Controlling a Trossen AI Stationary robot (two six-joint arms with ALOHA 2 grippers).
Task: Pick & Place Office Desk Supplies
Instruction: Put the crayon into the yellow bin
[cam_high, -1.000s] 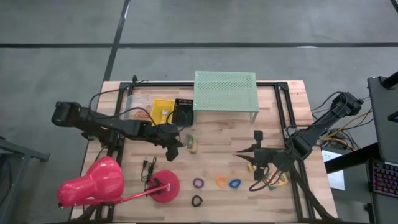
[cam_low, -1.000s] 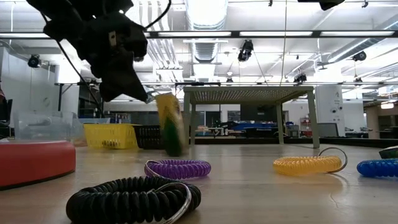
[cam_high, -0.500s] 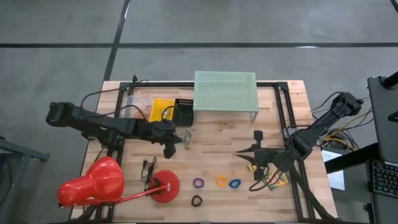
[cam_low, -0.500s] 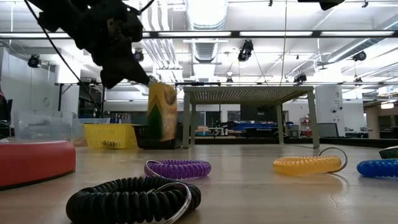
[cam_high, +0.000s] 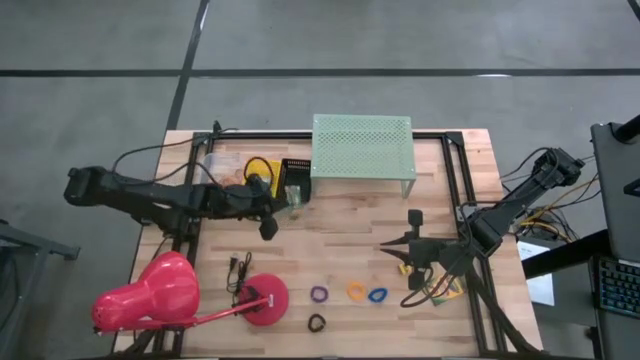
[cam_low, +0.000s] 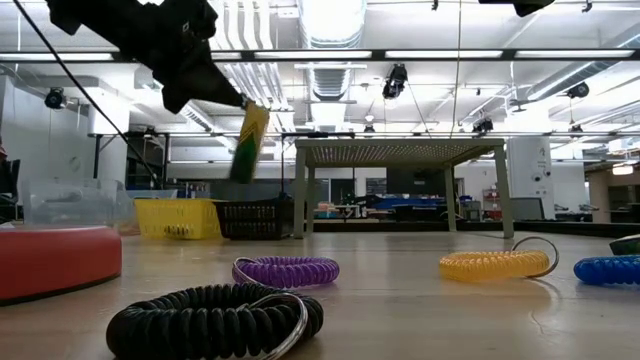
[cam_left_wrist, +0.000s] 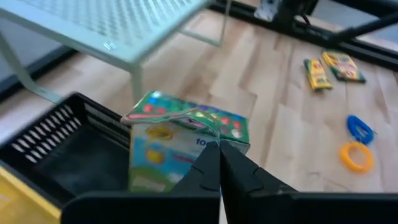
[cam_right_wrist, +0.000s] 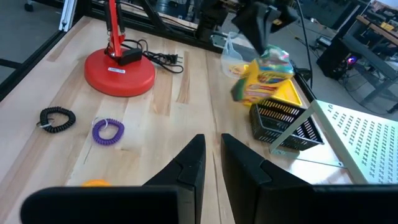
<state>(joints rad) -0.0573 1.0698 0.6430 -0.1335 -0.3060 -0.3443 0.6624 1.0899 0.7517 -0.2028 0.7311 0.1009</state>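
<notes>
My left gripper (cam_high: 283, 200) is shut on a yellow-and-green crayon box (cam_high: 293, 195), which hangs in the air over the black basket (cam_high: 297, 180). The low view shows the crayon box (cam_low: 248, 143) tilted, well above the table. Purple (cam_high: 319, 294), orange (cam_high: 356, 291), blue (cam_high: 377, 295) and black (cam_high: 316, 323) ring loops lie flat on the wood near the front edge. More crayon boxes (cam_left_wrist: 330, 68) lie at the right. My right gripper (cam_high: 388, 248) waits above the table's right half; a narrow gap shows between its fingers (cam_right_wrist: 213, 155), with nothing in it. My left gripper pinches the crayon box by its upper end flap (cam_left_wrist: 208, 138) between its two shut fingers. The fingers slant down from the table's left side. The box hangs below them, tilted, lifted clear of the table and the basket.
A mint-green perforated shelf (cam_high: 362, 147) stands at the far edge, right beside the black basket. A yellow bin (cam_high: 262, 172) and a clear container (cam_high: 215, 168) stand left of the basket. A pink desk lamp (cam_high: 160, 295) with its red base (cam_high: 265, 300) fills the near left corner.
My left gripper has risen and drawn back toward the table's far left with the crayon box. The box has gone from near table height to well clear of it, now over the black basket, and has tipped to a slant.
</notes>
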